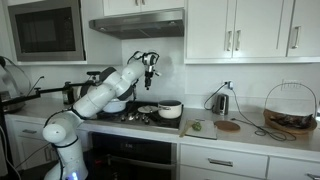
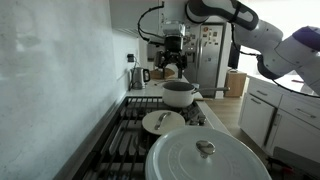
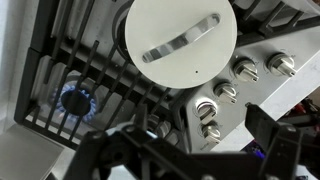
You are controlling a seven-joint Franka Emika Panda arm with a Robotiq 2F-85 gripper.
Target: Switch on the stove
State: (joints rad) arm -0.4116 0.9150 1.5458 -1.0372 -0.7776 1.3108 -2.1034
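Note:
The black gas stove point(image 1: 128, 117) sits under the steel hood, with its dark grates point(image 2: 125, 140) running away from the camera. In the wrist view the grates point(image 3: 100, 70) and a row of silver front knobs point(image 3: 227, 92) show from above. A blue flame ring burns at one burner point(image 3: 75, 99). My gripper point(image 1: 150, 66) hangs well above the cooktop, also seen in an exterior view point(image 2: 173, 64). Its dark fingers point(image 3: 205, 140) are spread apart and hold nothing; two knobs show between them, far below.
A white lidded pot point(image 2: 205, 155) sits on the near burner. A pan lid point(image 2: 163, 122), which shows in the wrist view, and a white pot point(image 1: 170, 109) also stand on the stove. A kettle point(image 1: 221, 101), a cutting board point(image 1: 197, 127) and a wire basket point(image 1: 290, 110) stand on the counter.

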